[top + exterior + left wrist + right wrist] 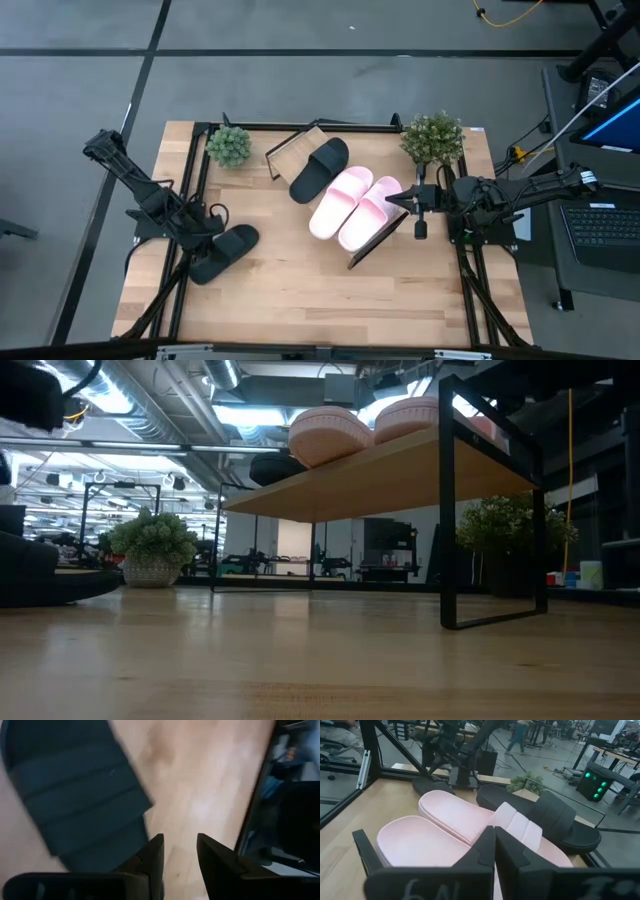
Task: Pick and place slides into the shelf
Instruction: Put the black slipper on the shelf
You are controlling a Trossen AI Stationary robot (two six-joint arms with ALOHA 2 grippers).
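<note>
The shelf (pixel 285 150) stands slantwise across the middle of the table. On its board lie one black slide (pixel 320 168) and two pink slides (pixel 340 200) (pixel 368 212) side by side, soles down. In the low view the pink slides (pixel 330 430) top the board (pixel 380 475). A second black slide (pixel 225 250) lies flat on the tabletop at the left. My left gripper (pixel 205 238) hangs open just beside it, tilted down, with bare table between its fingers (pixel 179 851). My right gripper (pixel 395 200) is shut, pointing nearly level at the pink slides (pixel 450 815). My left gripper has one finger (pixel 152 857) right next to the black slide's edge (pixel 142 827); I cannot tell whether it touches. My right gripper's shut fingertips (pixel 492 847) stand over the nearer pink slide's strap (pixel 520 827); I cannot tell whether they touch it.
Two small potted plants (pixel 229 145) (pixel 432 138) stand at the table's far edge, on either side of the shelf. Black frame bars (pixel 190 190) run along the table's left and right sides. Bare tabletop (pixel 300 290) lies toward the near edge.
</note>
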